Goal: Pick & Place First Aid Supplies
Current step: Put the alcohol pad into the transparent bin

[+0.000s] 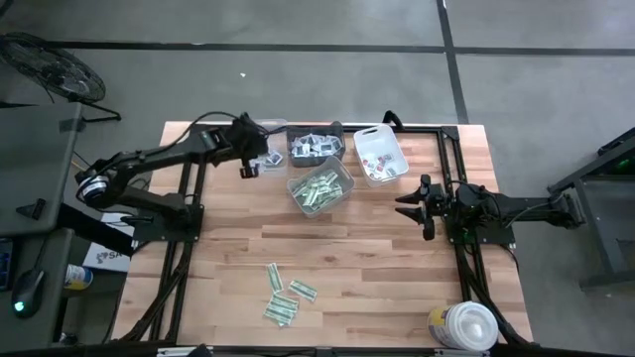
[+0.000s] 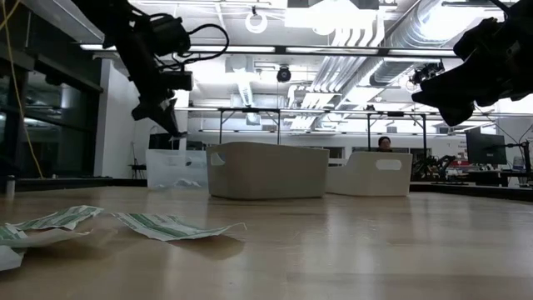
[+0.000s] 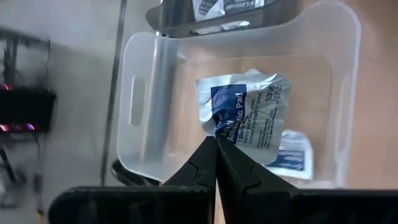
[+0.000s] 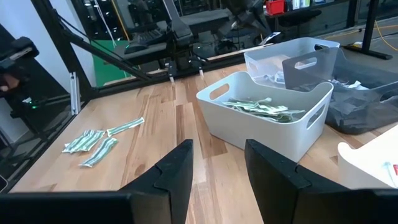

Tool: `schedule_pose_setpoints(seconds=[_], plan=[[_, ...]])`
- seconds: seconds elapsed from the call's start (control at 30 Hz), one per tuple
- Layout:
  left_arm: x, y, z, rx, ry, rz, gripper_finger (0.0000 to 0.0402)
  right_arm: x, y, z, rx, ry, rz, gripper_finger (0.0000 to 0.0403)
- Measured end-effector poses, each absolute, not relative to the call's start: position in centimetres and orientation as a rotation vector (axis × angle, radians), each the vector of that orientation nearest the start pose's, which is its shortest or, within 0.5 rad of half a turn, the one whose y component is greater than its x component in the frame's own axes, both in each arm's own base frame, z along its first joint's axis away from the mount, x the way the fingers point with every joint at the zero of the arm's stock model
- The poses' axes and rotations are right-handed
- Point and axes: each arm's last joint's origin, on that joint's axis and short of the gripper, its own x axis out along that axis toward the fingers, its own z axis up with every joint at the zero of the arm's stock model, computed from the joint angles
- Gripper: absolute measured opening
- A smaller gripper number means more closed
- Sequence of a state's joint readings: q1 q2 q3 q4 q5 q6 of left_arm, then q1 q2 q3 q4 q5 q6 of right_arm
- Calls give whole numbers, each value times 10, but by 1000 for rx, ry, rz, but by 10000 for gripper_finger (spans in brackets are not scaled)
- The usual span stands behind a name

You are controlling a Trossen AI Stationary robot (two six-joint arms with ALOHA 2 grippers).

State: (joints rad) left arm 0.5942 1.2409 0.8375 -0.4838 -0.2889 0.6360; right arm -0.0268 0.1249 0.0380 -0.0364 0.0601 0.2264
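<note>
My left gripper (image 3: 216,163) is shut on a crumpled white packet with blue print (image 3: 249,115) and hovers over the clear bin (image 3: 143,93) at the table's far left, also seen from above (image 1: 248,167) and from table height (image 2: 173,127). Another white-and-blue packet (image 3: 292,155) lies on that bin's floor. Several green-and-white strips (image 1: 283,294) lie flat on the near part of the table. More green strips fill a white bin (image 1: 320,190). My right gripper (image 1: 409,205) waits open at the table's right, touching nothing. My left gripper pinches the white-and-blue packet at its lower edge (image 3: 219,134) between its two shut fingertips. The packet is lifted clear above the clear bin's floor and stands out crumpled beyond the fingertips.
A dark bin of packets (image 1: 316,147) and a second white bin (image 1: 380,157) stand in the far row beside the clear one. A big round white tub (image 1: 464,327) sits at the near right corner. Bare wood lies between the bins and the green strips.
</note>
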Motion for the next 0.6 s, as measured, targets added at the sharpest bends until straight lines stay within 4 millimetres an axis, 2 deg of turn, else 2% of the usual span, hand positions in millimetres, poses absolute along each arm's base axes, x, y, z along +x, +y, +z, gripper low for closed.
schedule_pose_setpoints(seconds=[0.17, 0.33, 0.6], plan=[[196, 158, 233, 505, 1152, 444, 0, 103, -5, 163, 224, 113, -100, 140], [197, 170, 223, 494, 1183, 437, 0, 103, -4, 163, 224, 113, -100, 140], [198, 177, 213, 482, 1222, 428, 0, 103, -5, 163, 224, 113, -100, 140]])
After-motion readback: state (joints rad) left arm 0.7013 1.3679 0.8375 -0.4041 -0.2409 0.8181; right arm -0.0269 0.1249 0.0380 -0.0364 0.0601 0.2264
